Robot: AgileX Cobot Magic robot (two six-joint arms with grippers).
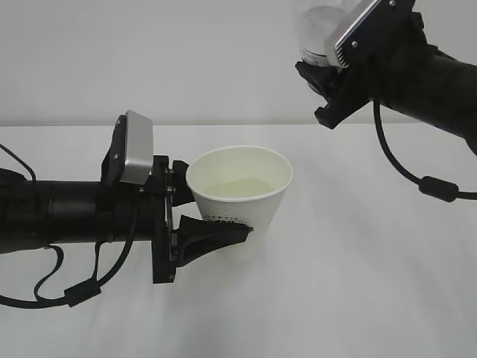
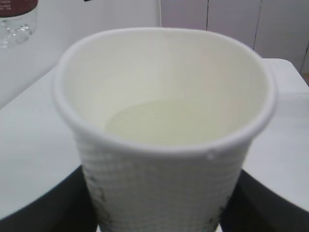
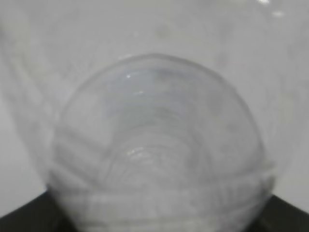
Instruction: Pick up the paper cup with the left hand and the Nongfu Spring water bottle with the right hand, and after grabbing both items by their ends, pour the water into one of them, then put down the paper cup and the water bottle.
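The white paper cup (image 1: 240, 195) stands upright in my left gripper (image 1: 223, 212), which is shut on its lower wall; one black finger (image 1: 216, 235) wraps its near side. Clear water (image 2: 159, 123) lies in the bottom of the cup (image 2: 164, 96). My right gripper (image 1: 335, 71) is high at the upper right, shut on the Nongfu Spring water bottle (image 1: 317, 26), well apart from the cup. Mostly the bottle's clear part shows there. In the left wrist view the bottle (image 2: 17, 19) with its red label sits in the top left corner. The bottle (image 3: 159, 135) fills the right wrist view.
A white table (image 1: 350, 283) spreads under both arms, with a white wall behind it. A black cable (image 1: 406, 175) loops down from the right arm. Another cable (image 1: 74, 291) hangs under the left arm.
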